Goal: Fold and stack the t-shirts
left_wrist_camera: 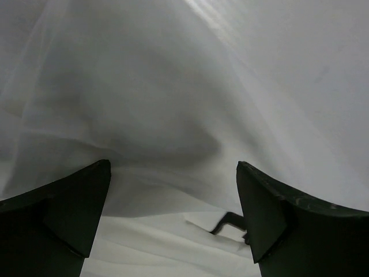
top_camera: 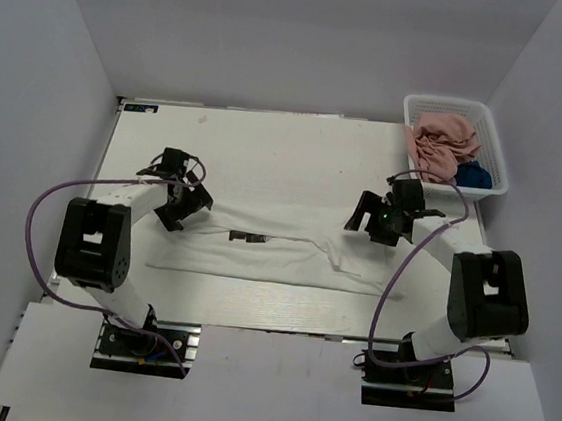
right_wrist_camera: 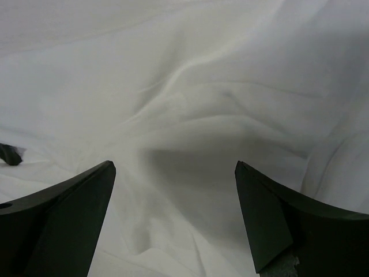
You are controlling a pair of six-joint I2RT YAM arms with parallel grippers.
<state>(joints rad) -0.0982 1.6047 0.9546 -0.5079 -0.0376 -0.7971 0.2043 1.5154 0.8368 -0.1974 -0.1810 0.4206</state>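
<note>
The white t-shirt (top_camera: 276, 255) lies folded into a long strip across the near middle of the table, with a small black print (top_camera: 249, 237) on top. My left gripper (top_camera: 183, 205) is open just above the strip's left end; its wrist view shows white cloth (left_wrist_camera: 173, 115) and the print (left_wrist_camera: 228, 222) between the spread fingers. My right gripper (top_camera: 373, 218) is open above the strip's right end, over wrinkled white cloth (right_wrist_camera: 190, 115). The dusty pink t-shirt (top_camera: 441, 144) and the navy blue t-shirt (top_camera: 474, 176) lie crumpled in the basket.
The white lattice basket (top_camera: 460, 109) stands at the table's back right corner, close to my right arm. The table (top_camera: 267, 149) is white with grey walls around it. Purple cables loop beside both arms.
</note>
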